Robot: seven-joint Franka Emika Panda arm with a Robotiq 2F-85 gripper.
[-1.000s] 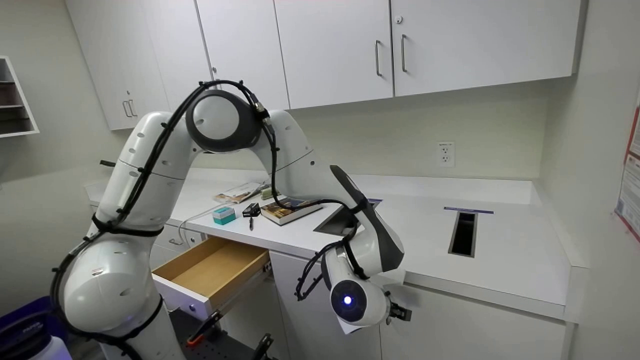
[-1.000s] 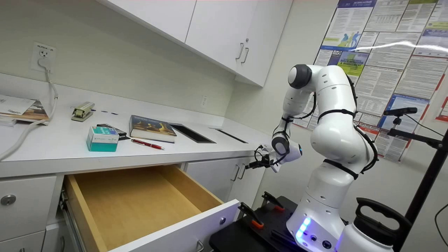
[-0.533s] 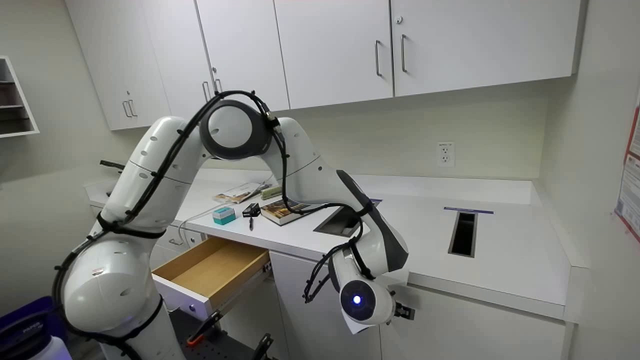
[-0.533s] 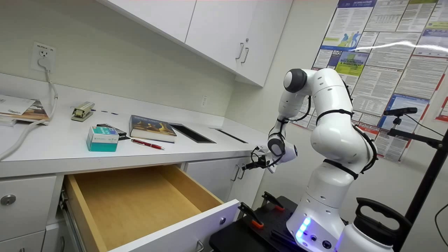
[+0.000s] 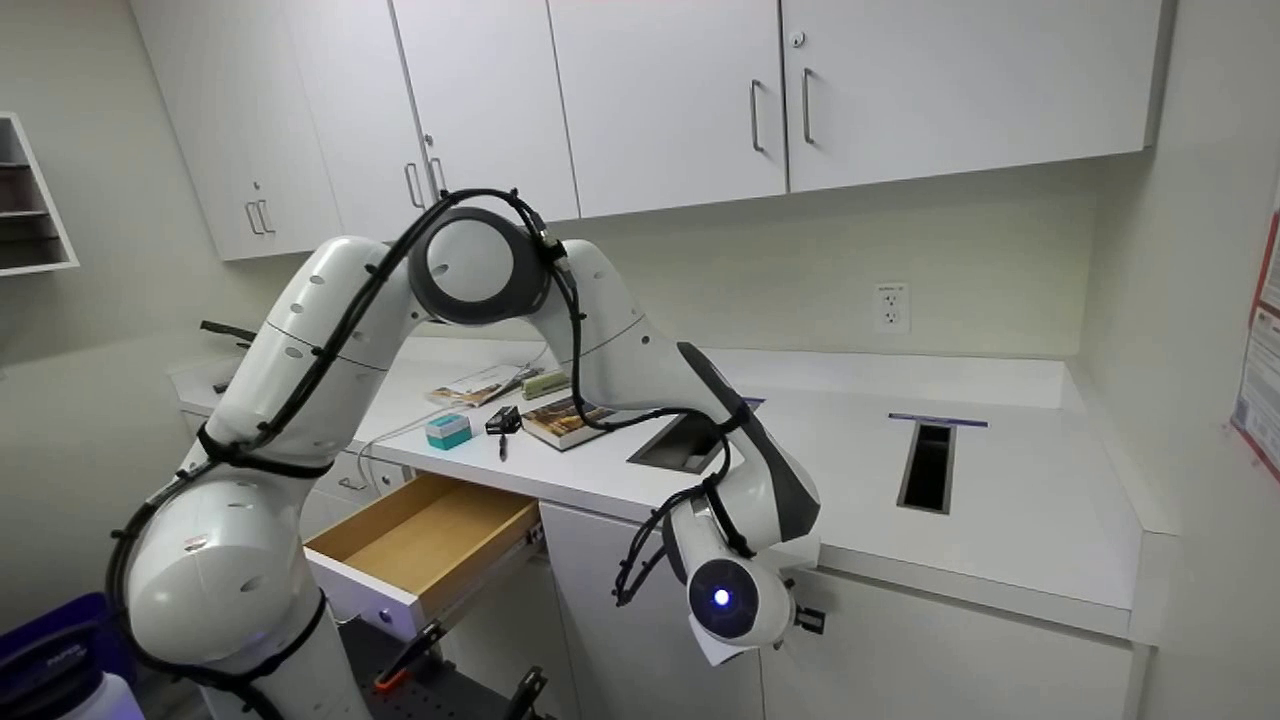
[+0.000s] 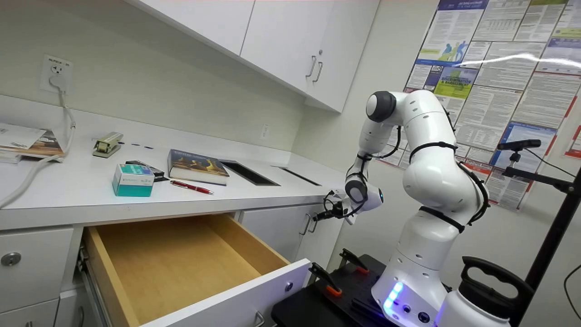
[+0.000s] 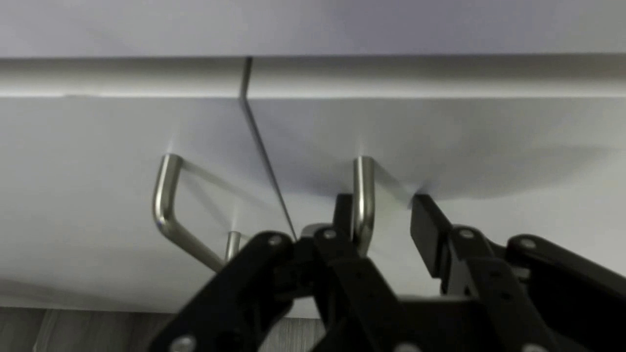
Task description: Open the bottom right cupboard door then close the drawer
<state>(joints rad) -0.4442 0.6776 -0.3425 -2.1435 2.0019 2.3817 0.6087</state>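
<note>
Fingers [image 7: 430, 232]: I have them spread, one on each side of the handle, and they pinch nothing.
Handle [image 7: 364, 200]: it lies between my fingertips, off-centre, right against or just beside the left one as the wrist view shows it; touching or not, I cannot tell.
Gap: a plain space parts the handle from my right-hand fingertip, so if I draw together, I judge the left one will meet metal first.
Handle's run: up and down, while my fingers close sideways across it; that crossing, I judge, is what the grip and then the pull depend on.
Handle's look: slim, rounded, silver, bent at the top toward the door; its lower end is hidden by my own finger.
Door [image 7: 489, 166]: just behind the handle, shut, wide, flat, plain white, its seam [image 7: 264, 156] running near the handle on the left.
Drawer [image 6: 181, 268]: well apart from my fingers, pulled out, pale wood inside, white in front; both exterior views show it. Pushing it in is, I judge, a later step, after the door.
</note>
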